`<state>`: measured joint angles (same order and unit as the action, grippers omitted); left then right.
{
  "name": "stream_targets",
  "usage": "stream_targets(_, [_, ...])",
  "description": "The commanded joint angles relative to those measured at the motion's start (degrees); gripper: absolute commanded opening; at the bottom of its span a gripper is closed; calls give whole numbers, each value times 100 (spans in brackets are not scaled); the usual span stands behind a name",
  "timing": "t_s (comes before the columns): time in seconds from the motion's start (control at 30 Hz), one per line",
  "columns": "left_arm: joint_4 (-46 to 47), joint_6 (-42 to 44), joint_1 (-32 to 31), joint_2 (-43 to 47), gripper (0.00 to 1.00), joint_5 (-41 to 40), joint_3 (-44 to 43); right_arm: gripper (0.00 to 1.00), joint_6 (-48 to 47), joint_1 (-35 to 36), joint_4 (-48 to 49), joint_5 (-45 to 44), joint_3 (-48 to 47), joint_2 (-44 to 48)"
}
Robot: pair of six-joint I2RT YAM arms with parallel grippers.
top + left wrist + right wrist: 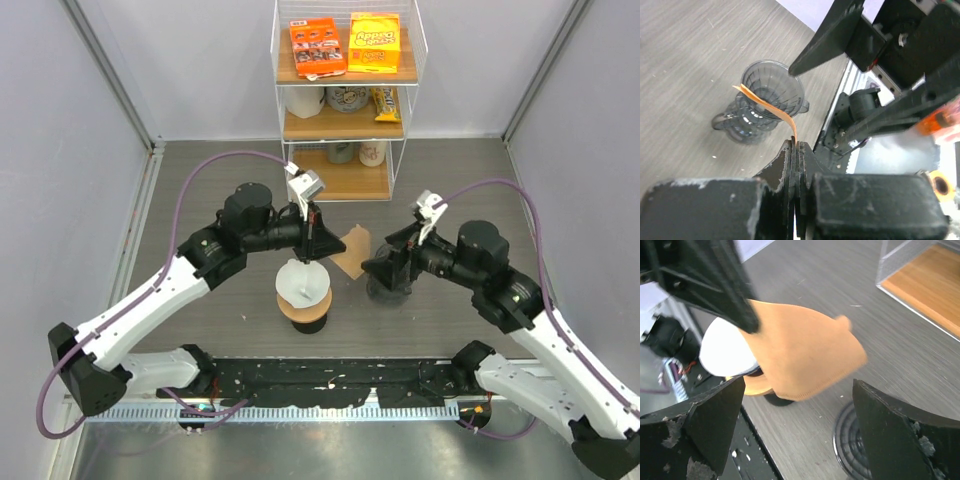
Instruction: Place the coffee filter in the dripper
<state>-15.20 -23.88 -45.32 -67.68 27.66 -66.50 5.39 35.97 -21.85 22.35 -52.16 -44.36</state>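
Left gripper (315, 240): jaws pressed together, clamped on one edge of the coffee filter (352, 252).
Coffee filter: brown paper, hanging in the air off the left fingertips, between the white cone (303, 283) and the grey dripper (388, 290). It sits in neither.
Filter, left wrist view: seen edge-on as a thin orange strip (765, 104), curving away from the shut gripper (796, 145) toward the grey dripper (772, 87).
Right gripper (395, 265): jaws standing wide apart, high over the grey dripper.
Right wrist view: filter (805, 355) faces the camera flat, ahead of the gap between the spread fingers (705, 420). Cannot tell whether it touches them.
Grey dripper: translucent, upright on the table (200, 190); its rim (850, 440) shows just below the filter.
White cone: upright on a brown base (305, 312), just left of the filter.
Background: wire shelf (330, 128) with snack boxes, at the far edge.
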Motion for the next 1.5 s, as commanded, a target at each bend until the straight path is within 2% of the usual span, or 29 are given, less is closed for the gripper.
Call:
stream_targets(0.0, [-158,1225,-21,421,0,204,-197,96,1094,25,277,-1513,373,716])
stream_targets(0.03, [-167,1384,-21,483,0,196,-179,95,1209,25,399,-1627,530,814])
stream_targets(0.13, [-97,1903,-21,703,0,283,-74,96,1691,25,1127,-1077,1084,1366])
stream_targets(0.23, [60,2334,-21,958,0,599,75,95,2193,25,2723,-479,1882,1702])
stream_targets(0.33, [298,2362,-29,1212,0,784,260,96,2641,25,3703,49,2262,1825])
stream_targets(0.5, [632,2362,-21,1468,0,1179,515,95,2845,25,4889,559,2430,1449])
stream_targets(0.67, [746,2509,-21,1530,0,1478,638,100,3284,25,5821,1017,2413,974])
stream_targets(0.73, [790,2572,-21,1538,0,1671,691,96,3460,25,5989,1008,2299,789])
stream_targets(0.97, [694,2686,-21,1626,0,1743,708,87,3084,25,5885,1807,2140,788])
stream_targets(1.03, [711,2826,-21,1705,0,2005,761,87,2594,25,5465,1939,2088,946])
stream_targets(1.17, [580,3134,-21,1846,0,2402,805,93,1397,25,3639,1608,1789,1394])
stream_targets(1.27, [405,3362,-21,1829,0,2472,788,94,861,25,3284,1780,1666,1596])
stream_targets(1.47, [-597,4005,-21,1381,0,3035,103,94,77,25,2422,2018,1235,1378])
